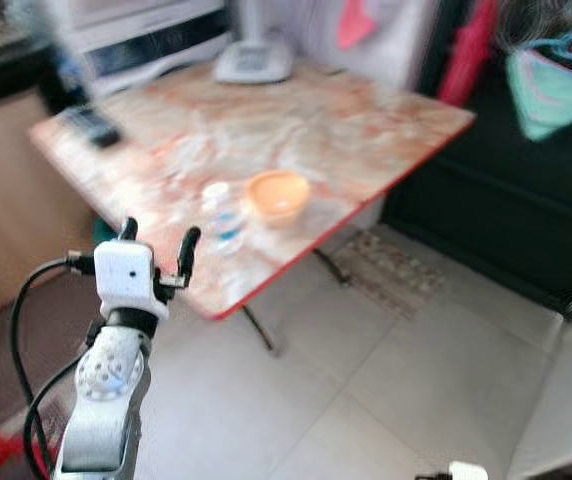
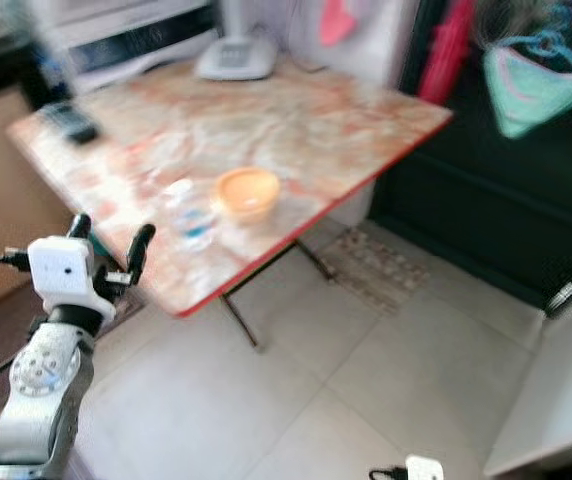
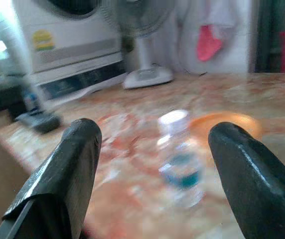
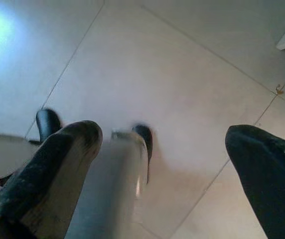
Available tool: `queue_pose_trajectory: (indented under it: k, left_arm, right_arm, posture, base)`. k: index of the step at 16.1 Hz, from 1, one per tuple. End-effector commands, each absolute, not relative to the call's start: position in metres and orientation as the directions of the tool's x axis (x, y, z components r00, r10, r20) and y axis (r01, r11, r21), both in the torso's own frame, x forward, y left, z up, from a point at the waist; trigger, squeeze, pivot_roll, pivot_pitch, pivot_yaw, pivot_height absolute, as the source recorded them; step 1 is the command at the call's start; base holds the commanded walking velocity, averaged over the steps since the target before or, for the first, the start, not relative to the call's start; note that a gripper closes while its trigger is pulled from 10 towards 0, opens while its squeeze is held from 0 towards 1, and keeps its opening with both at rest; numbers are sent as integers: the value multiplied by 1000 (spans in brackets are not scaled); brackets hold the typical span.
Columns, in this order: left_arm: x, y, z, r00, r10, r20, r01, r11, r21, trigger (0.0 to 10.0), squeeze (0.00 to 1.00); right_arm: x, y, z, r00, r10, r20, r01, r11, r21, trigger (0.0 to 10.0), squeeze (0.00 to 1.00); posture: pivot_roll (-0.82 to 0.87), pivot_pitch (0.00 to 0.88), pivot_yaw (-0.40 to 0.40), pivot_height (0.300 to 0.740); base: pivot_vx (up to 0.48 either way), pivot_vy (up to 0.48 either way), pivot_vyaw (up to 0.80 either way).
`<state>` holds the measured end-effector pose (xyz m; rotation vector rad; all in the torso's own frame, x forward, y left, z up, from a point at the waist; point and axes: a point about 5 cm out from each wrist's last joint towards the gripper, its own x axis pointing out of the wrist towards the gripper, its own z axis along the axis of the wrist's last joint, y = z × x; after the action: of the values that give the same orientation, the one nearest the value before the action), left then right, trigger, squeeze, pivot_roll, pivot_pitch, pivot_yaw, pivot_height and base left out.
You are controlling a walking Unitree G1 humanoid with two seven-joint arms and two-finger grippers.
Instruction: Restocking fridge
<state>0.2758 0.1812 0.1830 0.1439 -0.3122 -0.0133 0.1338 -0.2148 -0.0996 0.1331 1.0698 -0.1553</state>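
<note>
A small clear water bottle (image 1: 220, 214) with a white cap and a blue label stands upright near the front edge of a folding table (image 1: 366, 120), its long axis vertical and the cap on top. In the left eye view it sits a little left of the frame's centre. The table top is marbled in pink and cream with a red rim, and it runs from the upper left of the frame down toward the centre on thin metal legs. The floor (image 1: 366, 390) below is pale square tile, and the whole picture is blurred.

Just beside the bottle, toward the right of the frame, sits an orange bowl (image 1: 278, 196); whether the two touch cannot be told. Farther back, at the top centre, is the white base of a fan (image 1: 254, 62), and a dark flat object (image 1: 94, 127) lies near the table's upper-left corner. A white appliance (image 3: 72, 45) stands behind the table in the left wrist view. A patterned mat (image 1: 386, 270) lies on the floor under the table's right side, and red and teal cloths (image 1: 551, 85) hang against a dark background at the upper right.

The left gripper (image 1: 158, 250) is raised at the lower left of the frame, fingers spread apart and holding nothing, just short of the table edge; the bottle stands beyond the gap between them. The right gripper (image 4: 165, 169) points down at the floor tiles, its fingers likewise spread wide and empty.
</note>
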Motion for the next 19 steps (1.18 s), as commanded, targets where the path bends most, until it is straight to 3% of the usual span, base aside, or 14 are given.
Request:
queue_pose_trajectory:
  k: [1,14,19]
  left_arm:
    - [274,180,187,949,-44,313,-1,990,142,10000,0]
    - [274,181,192,946,-29,323,-18,990,140,10000,0]
    - [269,164,206,915,-167,368,115,981,158,10000,0]
  right_arm:
    - [126,-218,-102,449,-65,-891,192,981,25,10000,0]
    - [130,-219,-100,461,-71,-885,181,983,15,10000,0]
    - [129,-216,-101,456,-66,-888,167,986,12,10000,0]
  posture:
    - [133,110,10,740]
    - [139,128,9,740]
    - [148,131,16,740]
  base:
    - [330,0,0]
    - [328,0,123]
    - [55,0,0]
